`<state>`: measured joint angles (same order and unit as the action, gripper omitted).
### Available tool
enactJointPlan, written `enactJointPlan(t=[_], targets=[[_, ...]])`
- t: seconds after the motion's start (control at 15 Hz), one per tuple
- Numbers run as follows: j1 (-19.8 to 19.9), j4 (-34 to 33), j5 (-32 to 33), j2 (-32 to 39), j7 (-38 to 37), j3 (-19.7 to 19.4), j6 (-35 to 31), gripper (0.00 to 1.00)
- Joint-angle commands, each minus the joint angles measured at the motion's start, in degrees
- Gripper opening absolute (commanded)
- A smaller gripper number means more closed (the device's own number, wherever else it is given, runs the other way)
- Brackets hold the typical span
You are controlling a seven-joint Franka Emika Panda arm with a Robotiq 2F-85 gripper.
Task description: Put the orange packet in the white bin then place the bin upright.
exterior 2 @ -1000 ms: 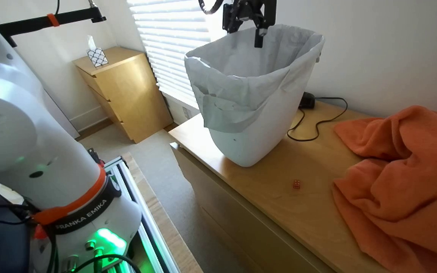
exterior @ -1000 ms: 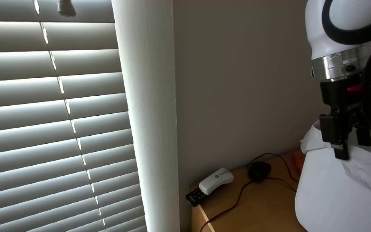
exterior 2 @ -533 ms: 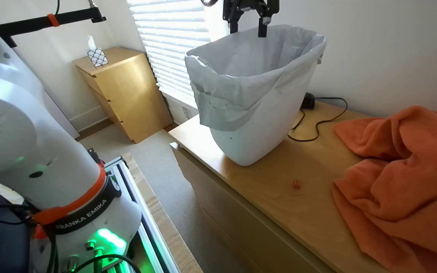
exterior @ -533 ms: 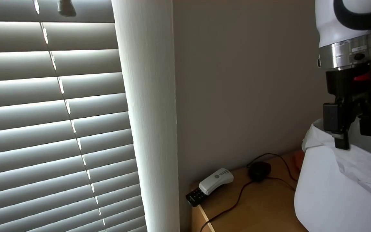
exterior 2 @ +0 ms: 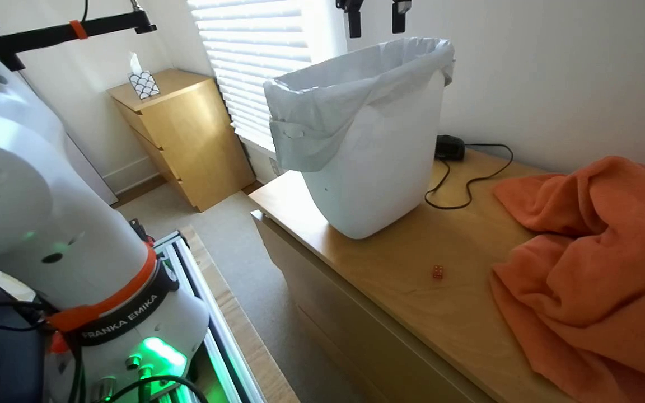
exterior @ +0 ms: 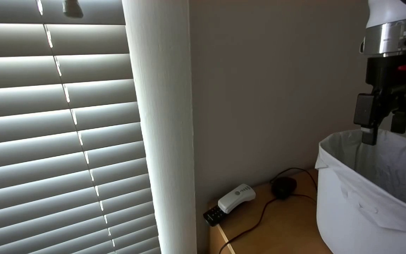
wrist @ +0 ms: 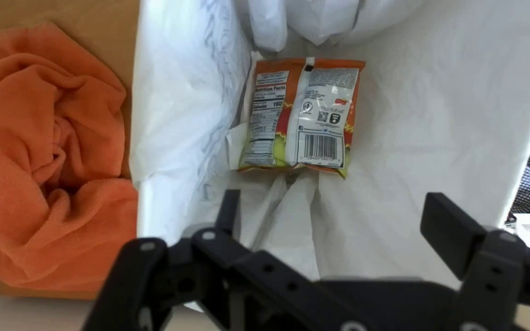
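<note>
The white bin [exterior 2: 378, 162], with a white liner folded over its rim, stands on the wooden dresser top and looks upright; it also shows in an exterior view [exterior: 344, 211]. The orange packet [wrist: 302, 115] lies inside on the liner in the wrist view, back label up; the bin walls hide it in both exterior views. My gripper [wrist: 334, 214] is open, with nothing between its fingers. It hangs above the bin's mouth in an exterior view [exterior 2: 377, 25]. In an exterior view [exterior: 383, 130] its fingertips overlap the rim; contact cannot be told.
An orange cloth [exterior 2: 597, 268] lies bunched on the dresser [exterior 2: 412, 313]. A small red die [exterior 2: 438, 272] lies in front of the bin. A black device [exterior: 284, 187] with a cable and a white remote [exterior: 236, 198] are near the wall. Window blinds [exterior: 58, 141] are beside the dresser.
My open gripper has risen out of the bin's mouth. The bin has tipped and turned to a more upright stance, its mouth now facing more upward.
</note>
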<state>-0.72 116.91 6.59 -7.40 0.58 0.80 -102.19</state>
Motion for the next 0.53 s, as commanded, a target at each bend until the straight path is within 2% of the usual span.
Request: enactJointPlan(t=[0.0, 0.47], targets=[[0.3, 3.3, -1.9, -3.0, 1.5, -0.7, -2.8, 1.0], [1.1, 3.6, -2.7, -5.9, -0.6, -1.4, -3.6, 1.0]])
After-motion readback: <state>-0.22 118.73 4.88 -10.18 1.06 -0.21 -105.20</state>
